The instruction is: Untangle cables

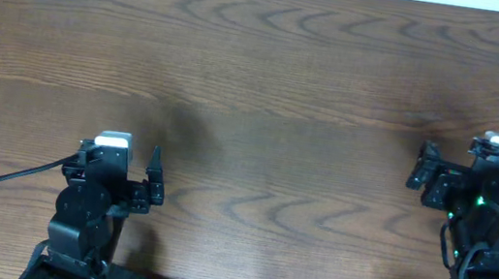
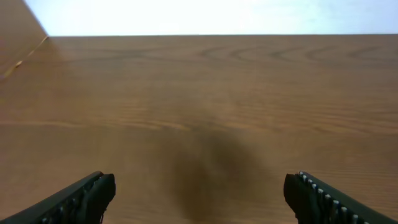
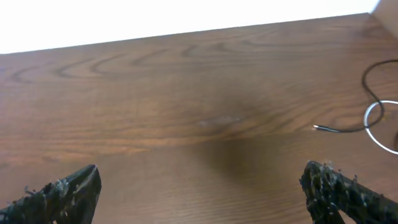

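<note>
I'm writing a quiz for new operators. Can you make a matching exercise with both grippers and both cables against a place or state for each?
1 left gripper
2 right gripper
3 black cable
4 white cable

A curved loop cut by the right wrist view's right edge
B open, left side of the table
C thin straight end pointing left
D open, right side of the table

Pairs: 1-B, 2-D, 3-C, 4-A

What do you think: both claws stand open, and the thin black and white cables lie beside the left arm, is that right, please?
Not quite: the thin black cable and thin white cable lie beside the right arm, shown in the right wrist view.
</note>
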Motion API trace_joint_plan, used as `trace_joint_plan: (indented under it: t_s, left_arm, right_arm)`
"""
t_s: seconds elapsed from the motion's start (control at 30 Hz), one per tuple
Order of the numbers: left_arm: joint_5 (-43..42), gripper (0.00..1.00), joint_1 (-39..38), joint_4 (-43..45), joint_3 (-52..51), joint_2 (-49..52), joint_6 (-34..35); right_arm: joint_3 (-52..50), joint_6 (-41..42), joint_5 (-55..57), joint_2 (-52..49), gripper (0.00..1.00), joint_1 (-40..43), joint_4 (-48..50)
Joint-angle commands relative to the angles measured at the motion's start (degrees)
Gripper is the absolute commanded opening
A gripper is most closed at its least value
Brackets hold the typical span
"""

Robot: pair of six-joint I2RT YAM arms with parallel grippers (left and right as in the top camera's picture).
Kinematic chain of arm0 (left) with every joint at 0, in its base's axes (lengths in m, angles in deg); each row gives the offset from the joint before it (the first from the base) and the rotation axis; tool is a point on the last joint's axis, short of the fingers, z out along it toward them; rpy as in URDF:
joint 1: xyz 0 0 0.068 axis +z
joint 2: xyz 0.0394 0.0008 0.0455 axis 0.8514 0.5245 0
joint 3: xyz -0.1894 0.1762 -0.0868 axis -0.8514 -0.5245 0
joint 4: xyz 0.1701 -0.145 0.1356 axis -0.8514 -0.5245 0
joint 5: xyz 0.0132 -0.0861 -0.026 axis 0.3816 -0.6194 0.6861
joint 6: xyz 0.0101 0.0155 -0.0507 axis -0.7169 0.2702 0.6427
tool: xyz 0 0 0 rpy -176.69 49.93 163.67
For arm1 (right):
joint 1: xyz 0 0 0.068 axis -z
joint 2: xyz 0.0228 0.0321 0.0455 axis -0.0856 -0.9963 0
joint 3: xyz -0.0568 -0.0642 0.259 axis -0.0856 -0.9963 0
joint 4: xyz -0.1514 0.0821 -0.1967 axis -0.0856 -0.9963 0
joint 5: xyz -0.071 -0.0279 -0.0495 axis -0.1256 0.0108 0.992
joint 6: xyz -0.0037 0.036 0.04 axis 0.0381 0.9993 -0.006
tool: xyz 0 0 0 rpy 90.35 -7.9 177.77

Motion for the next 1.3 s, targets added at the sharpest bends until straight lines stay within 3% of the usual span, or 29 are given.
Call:
trace_joint_plan:
  t_s: [0.0, 0.23, 0.73, 1.27]
  left_arm:
    - [-2.7, 0.93, 1.6, 0.2, -0.3, -0.3, -1.9]
    - [-8.9, 0.93, 3.7, 0.8, -0.3, -0.3, -4.0]
    - [-8.9, 0.98, 3.7, -0.4, -0.3, -0.3, -3.0]
    - [-8.9, 0.98, 3.7, -11.2, -0.3, -0.3, -3.0]
  right_arm:
    - [-0.3, 0.4, 4.0, -0.5, 0.99, -1.9, 0.2]
    - [-0.3, 2.3, 5.4, -0.5, 0.99, -2.0, -0.3]
    - [-0.3, 2.2, 5.4, -0.6, 0.99, -2.0, -2.8]
    - [-0.3, 2.2, 4.5, -0.6, 0.99, -2.0, -6.8]
